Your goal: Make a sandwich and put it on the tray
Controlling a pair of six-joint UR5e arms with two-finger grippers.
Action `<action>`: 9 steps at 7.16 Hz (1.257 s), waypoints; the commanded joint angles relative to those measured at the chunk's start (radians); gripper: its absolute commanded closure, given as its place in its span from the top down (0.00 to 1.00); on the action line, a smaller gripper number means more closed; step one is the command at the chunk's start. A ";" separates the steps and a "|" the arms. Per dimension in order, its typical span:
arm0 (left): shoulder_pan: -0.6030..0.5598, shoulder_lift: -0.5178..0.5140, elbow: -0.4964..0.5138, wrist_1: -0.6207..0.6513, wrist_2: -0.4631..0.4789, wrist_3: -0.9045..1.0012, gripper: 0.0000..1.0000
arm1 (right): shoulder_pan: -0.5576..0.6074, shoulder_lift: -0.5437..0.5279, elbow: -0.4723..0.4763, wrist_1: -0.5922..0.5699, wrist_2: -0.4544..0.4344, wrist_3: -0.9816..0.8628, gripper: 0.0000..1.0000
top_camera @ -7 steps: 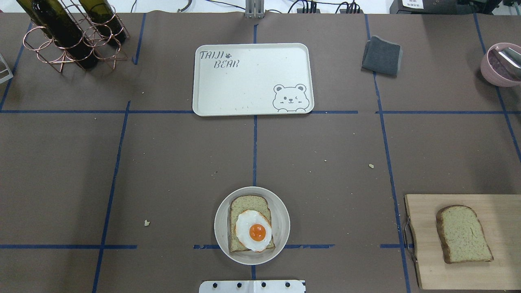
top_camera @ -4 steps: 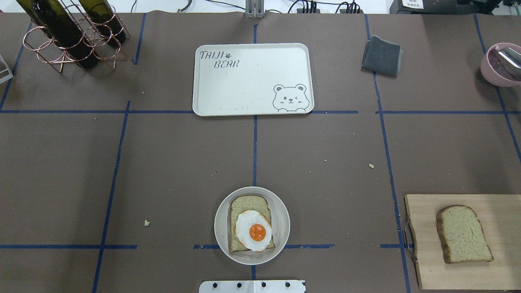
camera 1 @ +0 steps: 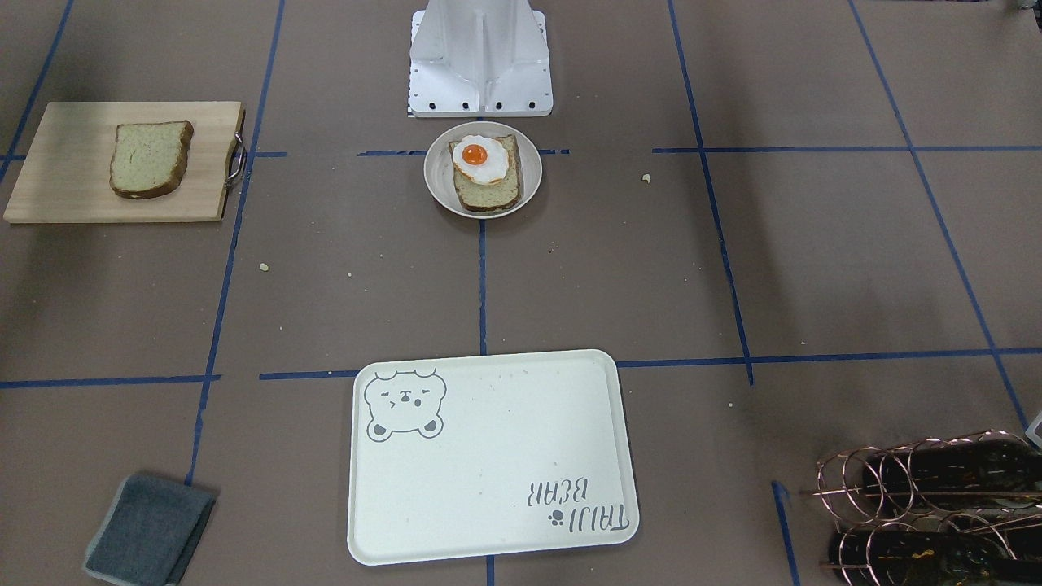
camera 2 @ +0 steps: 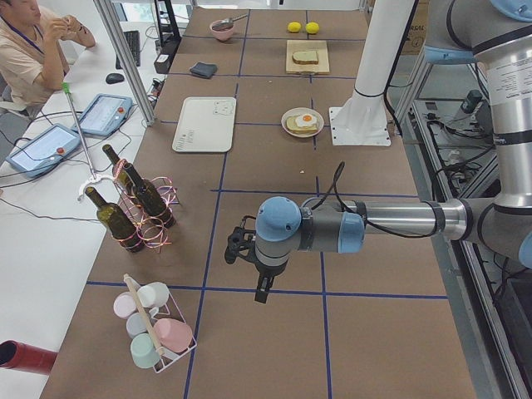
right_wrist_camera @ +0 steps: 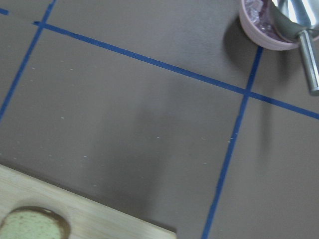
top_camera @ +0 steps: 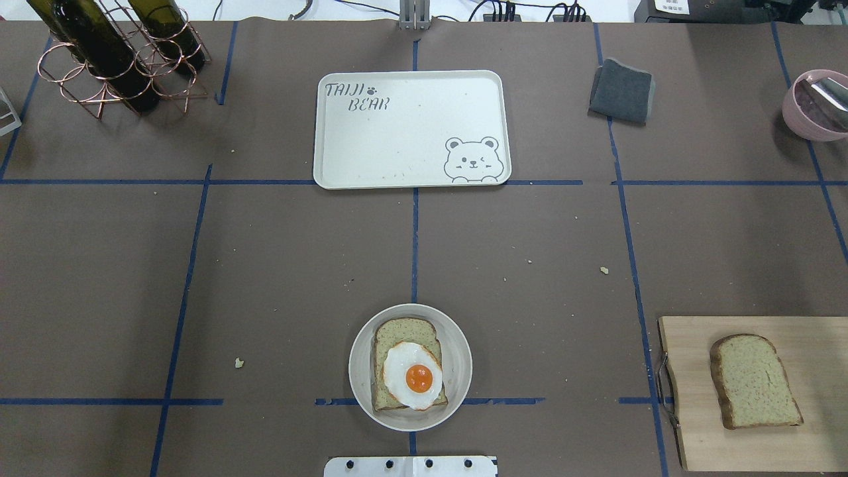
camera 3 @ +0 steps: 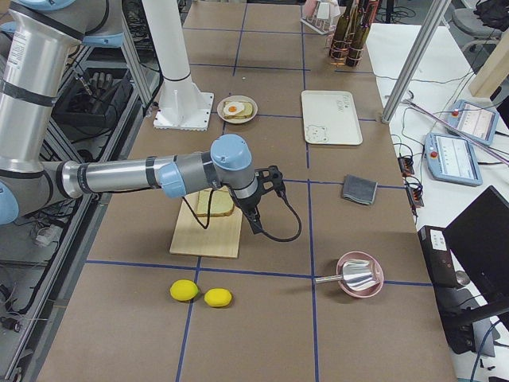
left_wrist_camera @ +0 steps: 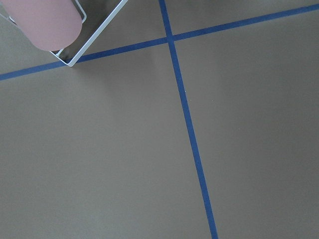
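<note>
Tray (top_camera: 411, 126) edge well apart from plate (top_camera: 361, 391) rim, brown table (top_camera: 298, 265) between.

Seen only in the side views, the left gripper (camera 2: 261, 289) and the right gripper (camera 3: 254, 220) have their fingers wide open. The right arm hides part of the bread slice (camera 3: 220, 205) on the cutting board (camera 3: 208, 235). The fried egg (top_camera: 412, 375) covers much of the lower slice (top_camera: 389, 331). The overhead view's right edge cuts off the pink bowl (top_camera: 803, 128), and the front view's bottom edge clips the grey cloth (camera 1: 149, 529) on the counter (camera 1: 814, 260).
</note>
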 commanded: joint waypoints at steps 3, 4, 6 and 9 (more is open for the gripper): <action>-0.002 0.000 -0.006 -0.053 0.000 0.000 1.00 | -0.306 -0.152 -0.065 0.563 -0.131 0.626 1.00; -0.002 0.000 -0.006 -0.055 0.000 0.000 1.00 | -0.388 -0.160 -0.103 0.709 -0.151 0.770 1.00; -0.002 0.000 -0.006 -0.068 0.000 0.000 1.00 | -0.638 -0.204 -0.135 0.903 -0.353 0.996 0.99; -0.002 0.000 -0.006 -0.075 0.000 0.000 1.00 | -0.878 -0.209 -0.237 1.054 -0.560 1.156 0.96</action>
